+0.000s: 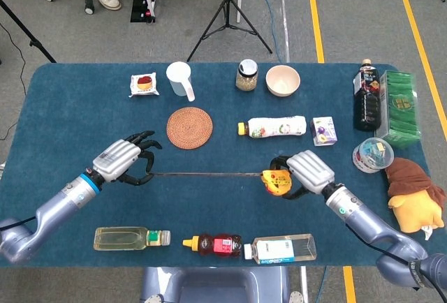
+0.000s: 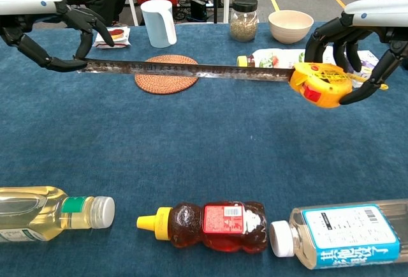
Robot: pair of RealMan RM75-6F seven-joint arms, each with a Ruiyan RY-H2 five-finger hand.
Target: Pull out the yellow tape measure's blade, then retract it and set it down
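My right hand (image 1: 307, 172) (image 2: 357, 41) holds the yellow tape measure (image 1: 275, 181) (image 2: 320, 84) above the blue table, right of centre. Its blade (image 1: 206, 174) (image 2: 191, 69) runs out level to the left, a long dark strip. My left hand (image 1: 126, 162) (image 2: 60, 34) pinches the blade's end at the left, its other fingers spread. The blade spans the gap between both hands in the air, passing in front of the woven coaster (image 1: 189, 127) (image 2: 166, 73).
Along the near edge lie an oil bottle (image 1: 130, 238), a honey bear (image 1: 213, 244) and a clear bottle (image 1: 281, 248). Further back stand a white cup (image 1: 179, 79), a jar (image 1: 246, 75), a bowl (image 1: 282, 80) and a lying white bottle (image 1: 274, 127). Boxes, a dark bottle and a plush toy (image 1: 414, 198) crowd the right edge.
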